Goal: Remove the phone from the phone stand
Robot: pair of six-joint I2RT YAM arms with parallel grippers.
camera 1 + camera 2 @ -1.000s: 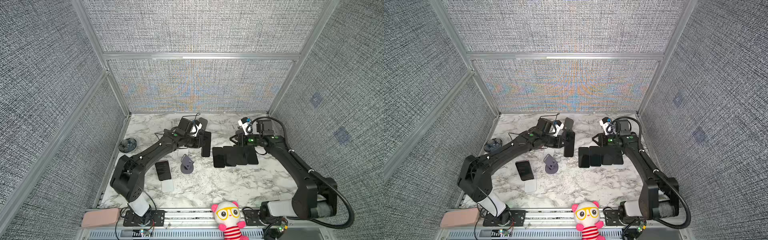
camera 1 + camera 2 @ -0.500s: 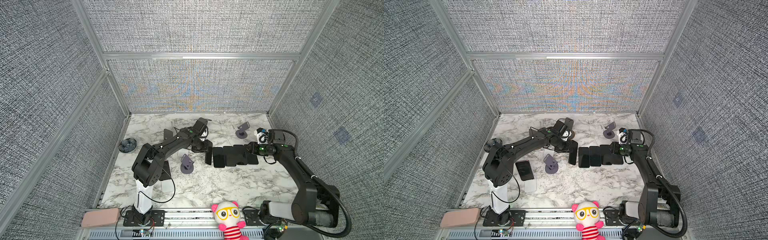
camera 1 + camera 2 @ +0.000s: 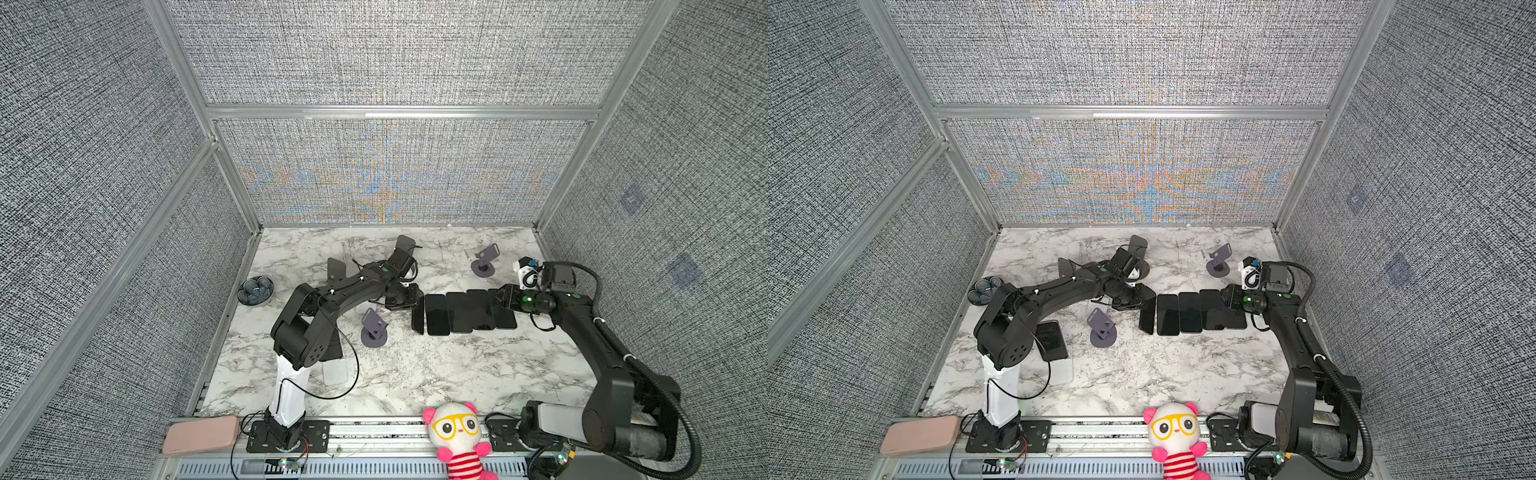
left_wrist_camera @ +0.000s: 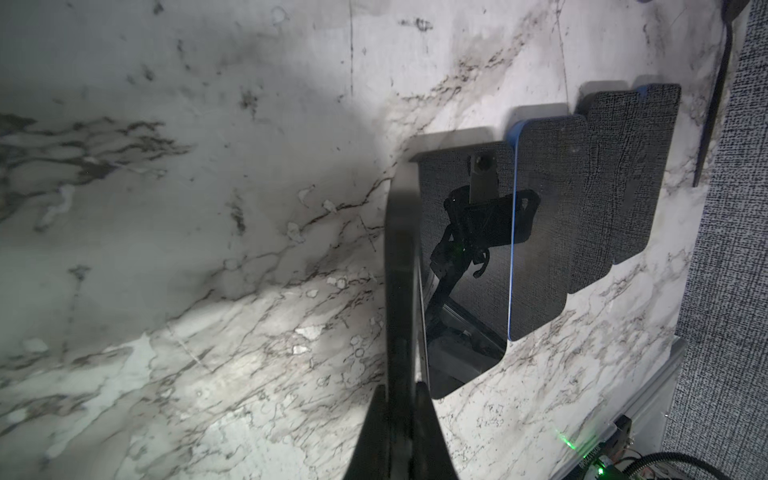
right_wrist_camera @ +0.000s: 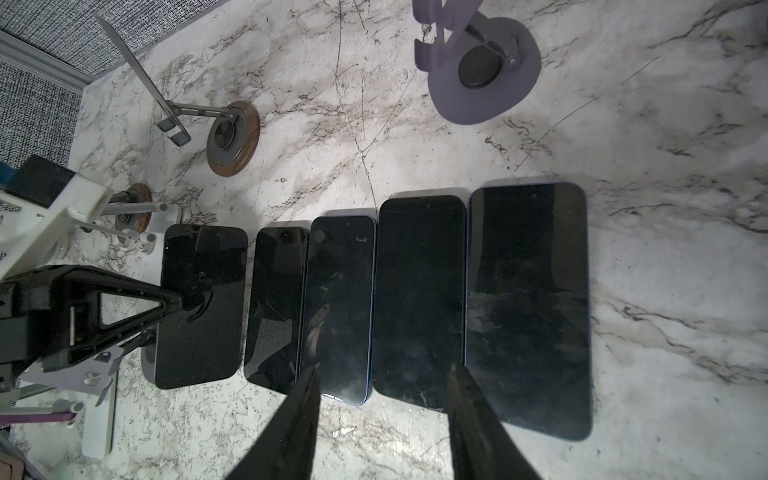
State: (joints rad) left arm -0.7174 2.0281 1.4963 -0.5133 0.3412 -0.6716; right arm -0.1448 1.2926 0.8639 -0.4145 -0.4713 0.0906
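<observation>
You're at the set-down — the phone [image 3: 418, 313] hangs on edge in your clenched left jaws beside the row of phones [image 3: 459, 311], right jaws released — so lay it flat and let go.

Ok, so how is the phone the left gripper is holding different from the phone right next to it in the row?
The held phone is tipped up on its long edge; its neighbour lies flat, screen up. The held phone is pinched in the shut left gripper; the neighbour has nothing gripping it. Both have dark screens, and neither sits on a stand.
</observation>
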